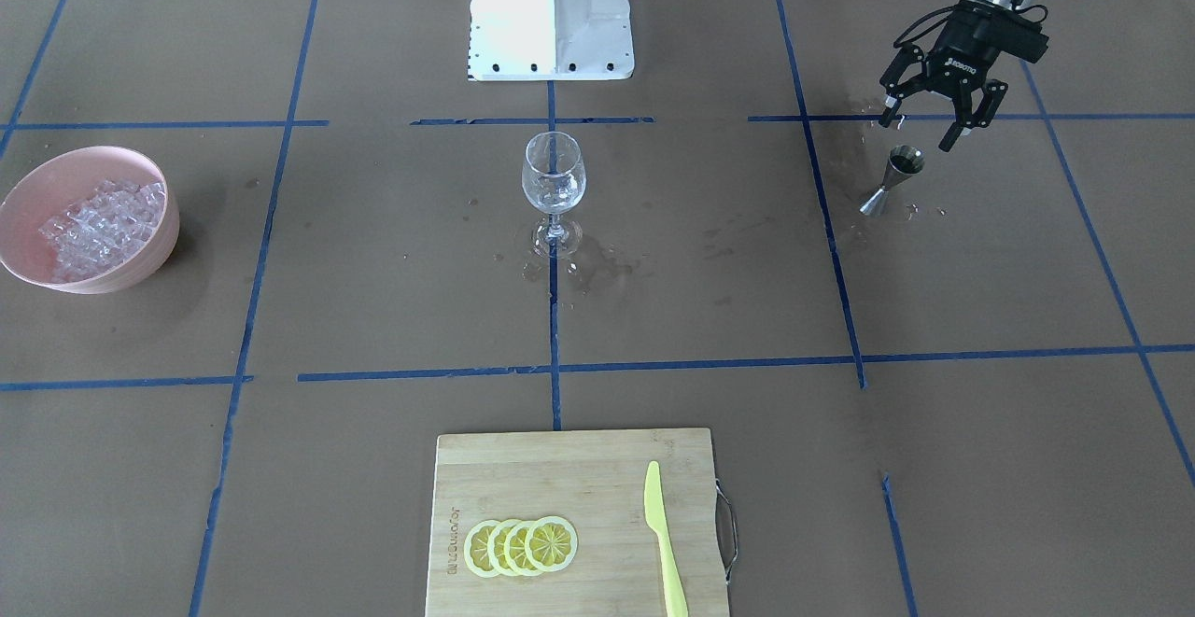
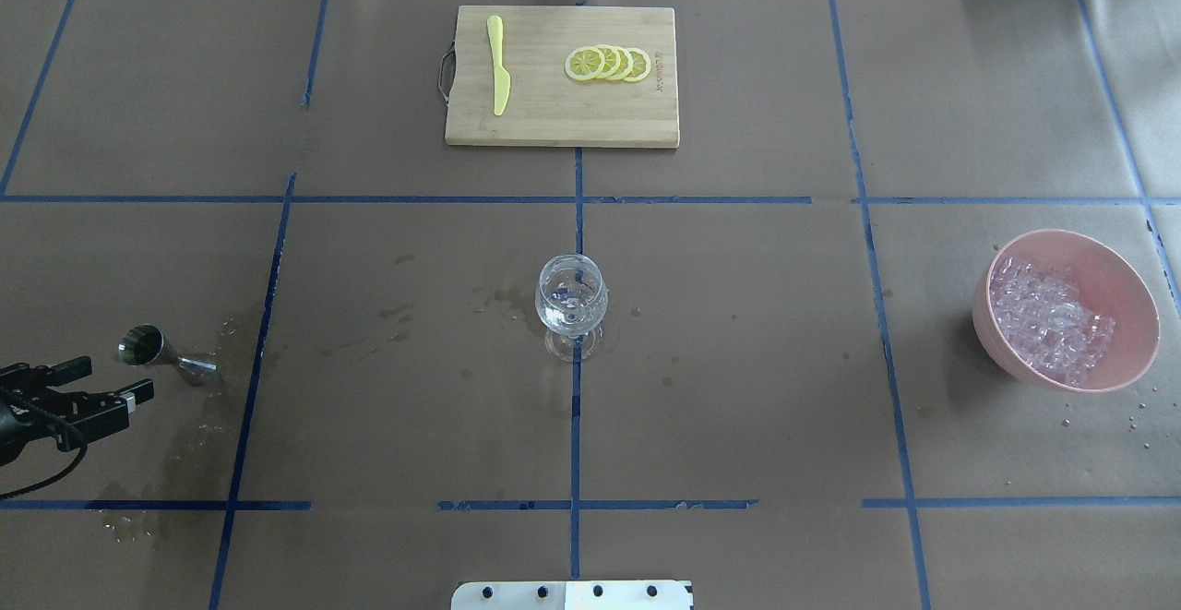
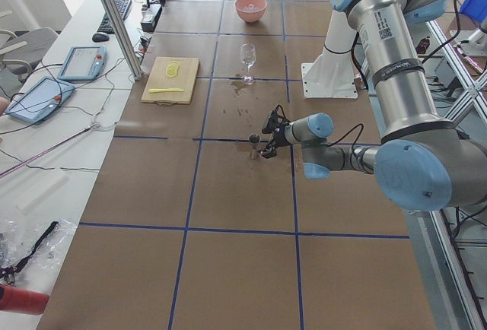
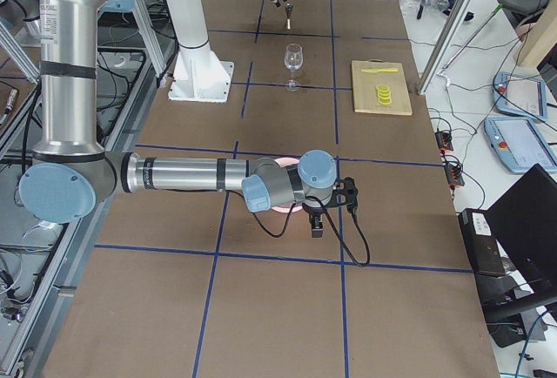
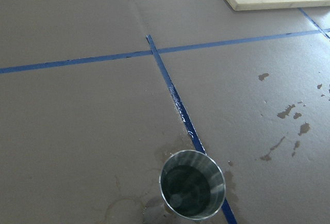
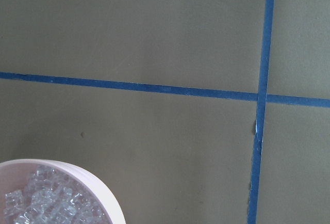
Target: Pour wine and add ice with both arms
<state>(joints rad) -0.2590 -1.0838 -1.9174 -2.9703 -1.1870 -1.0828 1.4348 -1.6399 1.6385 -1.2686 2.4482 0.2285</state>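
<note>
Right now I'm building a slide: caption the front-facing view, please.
Open left end effector hovers by a metal measuring cup; wine glass mid-table, bowl of ice aside.

The brown, blue-taped table [image 2: 738,361] carries a wine glass [image 2: 572,301] at centre, a pink bowl [image 2: 1133,305], a metal measuring cup [image 2: 166,357], a chopping board [image 2: 554,116].

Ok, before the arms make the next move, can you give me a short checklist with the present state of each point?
1. Left gripper open and empty: ok.
2. Jigger upright, apart from that gripper: ok.
3. Wine glass upright: ok; wine inside: cannot tell.
4. Ice ready in the pink bowl: ok.
5. Right gripper open: cannot tell, it shows only in a side view.
6. Table dry: not ok, wet patches by the glass and near the jigger.
</note>
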